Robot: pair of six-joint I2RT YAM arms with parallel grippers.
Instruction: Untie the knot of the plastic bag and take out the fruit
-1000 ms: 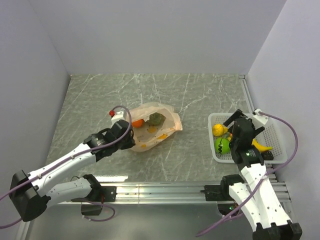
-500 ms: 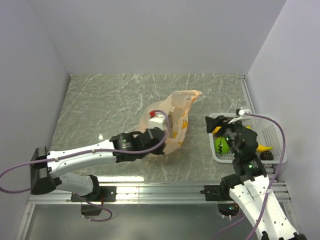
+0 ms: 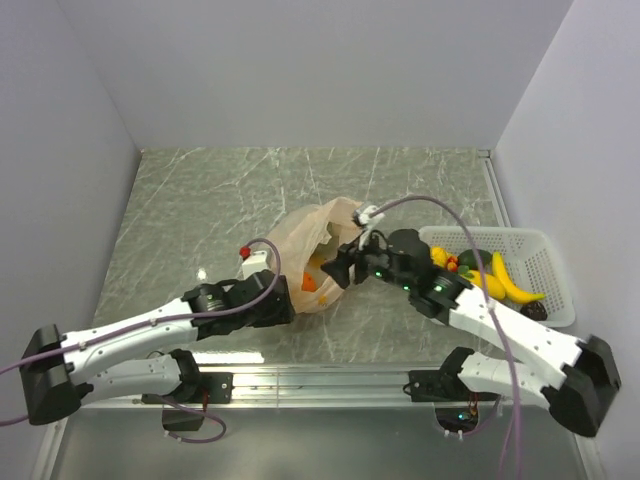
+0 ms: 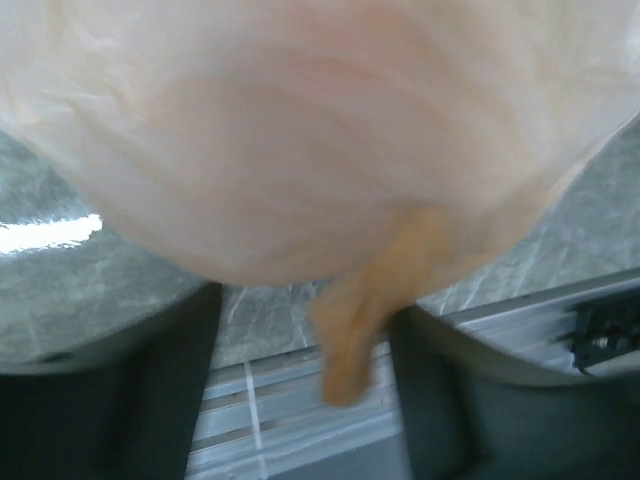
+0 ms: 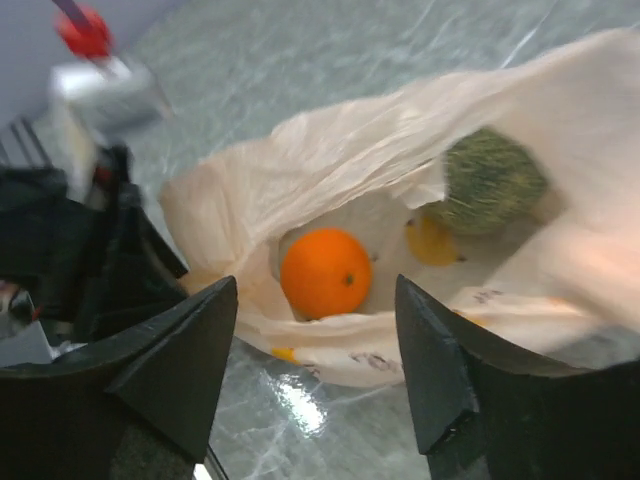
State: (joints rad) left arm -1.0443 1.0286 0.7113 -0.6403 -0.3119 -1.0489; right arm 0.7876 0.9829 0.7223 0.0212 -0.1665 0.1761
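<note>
The pale orange plastic bag (image 3: 318, 232) lies mid-table with its mouth gaping toward the right arm. The knot is out of view. Inside the bag, the right wrist view shows an orange (image 5: 325, 272), a netted grey-green melon (image 5: 487, 180) and a yellow piece (image 5: 432, 240) behind the film. My right gripper (image 5: 315, 300) is open just in front of the mouth, the orange between its fingers' lines, nothing held. My left gripper (image 4: 305, 305) is open at the bag's near left side (image 3: 285, 300). A loose bag strip (image 4: 355, 320) hangs between its fingers without being pinched.
A white mesh basket (image 3: 545, 262) stands at the right edge, holding a lemon (image 3: 437, 257), a banana (image 3: 510, 280) and other fruit. The right arm stretches from its base across to the bag. The rail (image 3: 330, 382) runs along the near edge.
The left gripper has opened and let go of the bag, which has sunk back onto the table. The right arm has swung from the basket to the bag's mouth.
</note>
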